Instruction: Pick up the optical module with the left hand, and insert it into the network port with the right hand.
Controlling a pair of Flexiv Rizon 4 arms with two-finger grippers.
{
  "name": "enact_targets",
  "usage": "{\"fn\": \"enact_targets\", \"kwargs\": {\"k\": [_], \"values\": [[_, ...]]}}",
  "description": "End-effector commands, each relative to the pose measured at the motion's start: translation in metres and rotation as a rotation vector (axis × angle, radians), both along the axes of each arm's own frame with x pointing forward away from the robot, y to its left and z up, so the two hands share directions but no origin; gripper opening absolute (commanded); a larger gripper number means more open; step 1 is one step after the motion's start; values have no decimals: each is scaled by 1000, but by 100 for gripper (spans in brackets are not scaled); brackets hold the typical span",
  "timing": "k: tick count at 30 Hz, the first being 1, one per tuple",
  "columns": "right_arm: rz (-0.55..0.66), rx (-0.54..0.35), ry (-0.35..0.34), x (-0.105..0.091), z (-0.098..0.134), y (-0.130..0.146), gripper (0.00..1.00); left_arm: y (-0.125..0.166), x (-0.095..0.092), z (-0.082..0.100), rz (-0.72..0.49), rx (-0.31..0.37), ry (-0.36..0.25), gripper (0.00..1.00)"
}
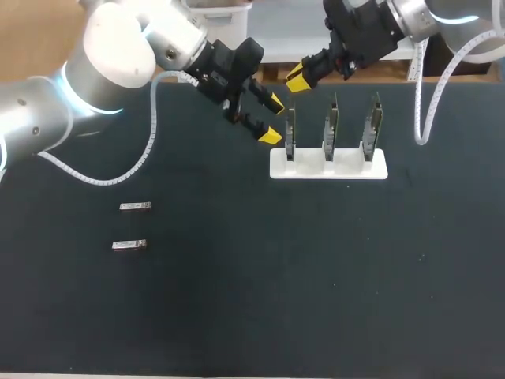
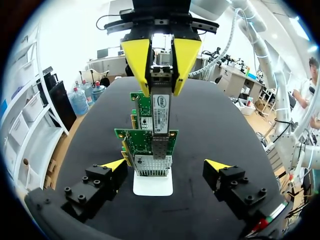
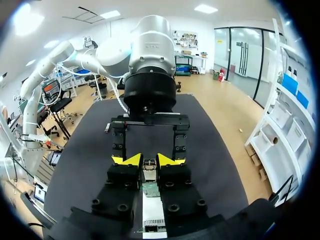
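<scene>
Counter (image 1: 316,276) of matte black, carrying a white block holder (image 1: 327,167) in which three green network cards stand on edge. The leftmost card (image 1: 290,134) is the one nearest both arms. The yellow-tipped right pincer (image 1: 297,78) is clamped on the optical module (image 2: 160,112), a slim metal bar with a pale label. The module's leading end meets the metal cage of the network port (image 2: 159,145) on that card; depth of entry cannot be made out. The left pincer (image 1: 271,118) stands just beside the card, fingers wide apart, grasping nothing. A spare module (image 1: 135,207) and a second module (image 1: 129,245) lie flat, well apart from the holder. In the right wrist view the black finger blocks hide most of the held module.
</scene>
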State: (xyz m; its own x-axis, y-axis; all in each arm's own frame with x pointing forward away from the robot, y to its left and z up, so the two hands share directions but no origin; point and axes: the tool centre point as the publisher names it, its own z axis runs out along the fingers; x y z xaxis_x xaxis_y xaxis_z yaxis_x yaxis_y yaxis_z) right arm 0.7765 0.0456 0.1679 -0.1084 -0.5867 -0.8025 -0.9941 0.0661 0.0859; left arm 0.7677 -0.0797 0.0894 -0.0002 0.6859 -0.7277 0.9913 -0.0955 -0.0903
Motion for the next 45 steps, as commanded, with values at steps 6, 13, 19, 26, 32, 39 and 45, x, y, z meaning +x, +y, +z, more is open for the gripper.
{"fn": "enact_targets", "kwargs": {"k": [6, 13, 19, 26, 32, 39, 45], "values": [[3, -7, 9, 3, -3, 0, 0, 0, 1, 0, -2, 3, 2, 100], [7, -12, 14, 3, -5, 0, 0, 0, 1, 0, -2, 3, 2, 100], [17, -18, 15, 3, -6, 1, 0, 0, 1, 0, -2, 3, 2, 100], [5, -9, 15, 3, -5, 1, 100, 0, 1, 0, -2, 3, 2, 100], [-6, 9, 18, 4, -1, 0, 100, 0, 1, 0, -2, 3, 2, 100], [1, 25, 23, 4, 3, -1, 0, 0, 1, 0, -2, 3, 2, 100], [11, 12, 25, 2, -1, 1, 0, 0, 1, 0, -2, 3, 2, 100]]}}
